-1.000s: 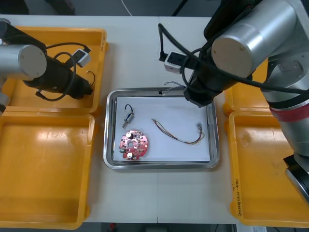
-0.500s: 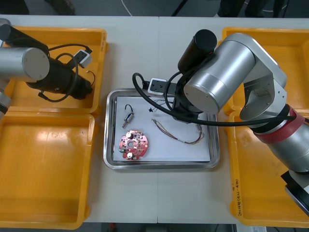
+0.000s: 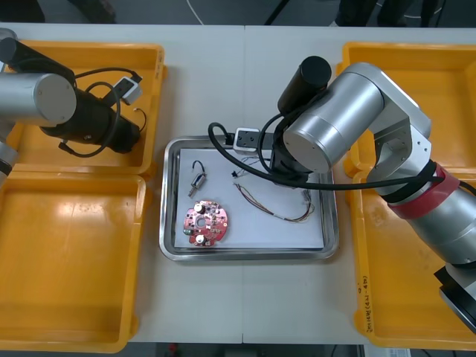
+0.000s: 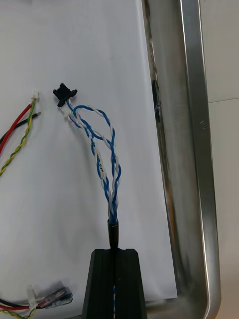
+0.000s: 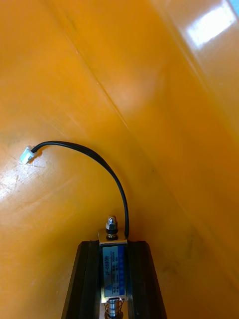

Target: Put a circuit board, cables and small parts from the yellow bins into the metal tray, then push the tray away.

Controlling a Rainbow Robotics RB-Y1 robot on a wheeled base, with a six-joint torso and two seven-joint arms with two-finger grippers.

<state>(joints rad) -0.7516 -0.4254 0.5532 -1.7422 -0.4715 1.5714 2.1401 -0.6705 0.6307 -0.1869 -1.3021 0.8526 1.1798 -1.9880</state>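
Light: bright, even, from overhead. Glare: 1 white patch on my left-side yellow bin; streaks along metal tray rim. Shadows: soft, under my right arm.

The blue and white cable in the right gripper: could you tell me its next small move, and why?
Probably open the fingers and release it. The right gripper is shut on the blue and white cable, whose free end reaches over the white inside of the metal tray, beside the red and yellow cable. The left gripper rests in a yellow bin, holding a small metal part.
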